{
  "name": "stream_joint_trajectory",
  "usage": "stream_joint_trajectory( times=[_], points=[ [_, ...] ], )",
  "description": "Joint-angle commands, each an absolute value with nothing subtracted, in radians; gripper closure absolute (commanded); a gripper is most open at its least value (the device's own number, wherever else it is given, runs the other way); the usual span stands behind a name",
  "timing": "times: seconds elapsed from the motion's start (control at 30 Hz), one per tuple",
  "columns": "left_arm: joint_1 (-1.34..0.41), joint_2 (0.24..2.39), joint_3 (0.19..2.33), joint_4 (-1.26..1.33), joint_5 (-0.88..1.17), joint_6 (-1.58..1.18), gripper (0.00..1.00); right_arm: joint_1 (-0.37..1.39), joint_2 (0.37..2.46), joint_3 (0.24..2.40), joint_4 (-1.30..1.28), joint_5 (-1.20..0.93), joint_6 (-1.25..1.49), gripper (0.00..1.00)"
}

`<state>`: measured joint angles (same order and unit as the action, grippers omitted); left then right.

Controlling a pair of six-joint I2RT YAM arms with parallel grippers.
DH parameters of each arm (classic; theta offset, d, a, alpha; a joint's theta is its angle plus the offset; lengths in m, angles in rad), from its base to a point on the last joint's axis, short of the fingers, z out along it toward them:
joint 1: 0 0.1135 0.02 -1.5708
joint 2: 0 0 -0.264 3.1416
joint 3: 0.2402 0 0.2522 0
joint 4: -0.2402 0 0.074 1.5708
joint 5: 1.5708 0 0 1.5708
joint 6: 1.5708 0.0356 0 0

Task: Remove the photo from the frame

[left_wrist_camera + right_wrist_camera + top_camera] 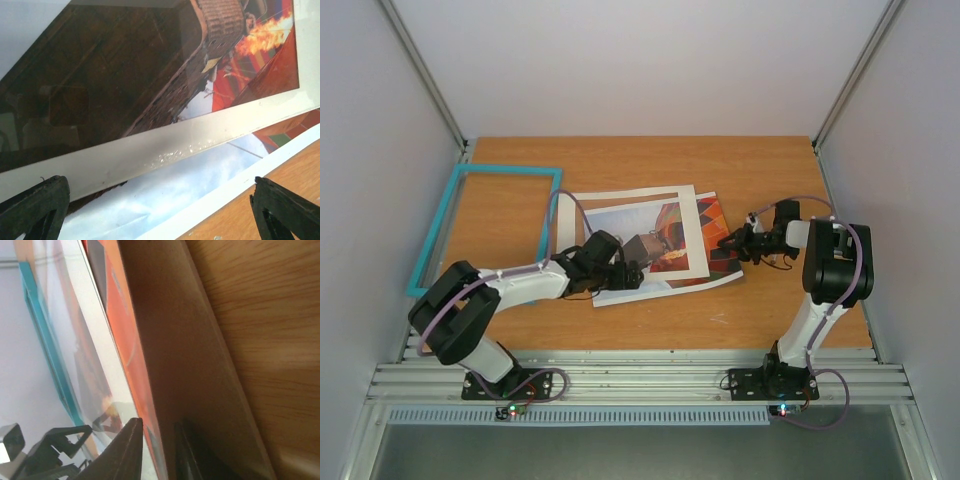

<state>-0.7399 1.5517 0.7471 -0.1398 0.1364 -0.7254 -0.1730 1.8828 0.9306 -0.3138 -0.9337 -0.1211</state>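
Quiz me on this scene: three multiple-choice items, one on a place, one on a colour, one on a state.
1. The frame lies:
A) under the photo
B) left of it, apart
C) against the far wall

2. The frame is:
A) red
B) black
C) turquoise

3. The left tool is:
A) open
B) shut on the frame
C) shut on the photo

B: the table shows through it, left of the photo.
C: its rim is turquoise.
A: its fingertips stand wide apart in the left wrist view.
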Motion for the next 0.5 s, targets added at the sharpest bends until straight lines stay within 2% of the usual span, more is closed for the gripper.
stream_joint_trajectory(
  times=[0.0, 0.13, 0.47],
  points=[
    [-0.738, 1.514, 0.708, -0.211, 0.142, -0.726, 0.01, -0.166, 1.843, 0.945, -0.367, -0.895, -0.142, 0.83],
    [-0.737, 1.494, 0.701, -0.216, 0.138, -0.727, 0.01, -0.166, 1.807, 0.95, -0.402, -0.872, -0.156, 0.92],
    [-0.698, 1.463, 0.654, -0.175, 0.172, -0.749, 0.01, -0.164, 1.662, 0.986, -0.566, -0.76, -0.21, 0.99]
  ],
)
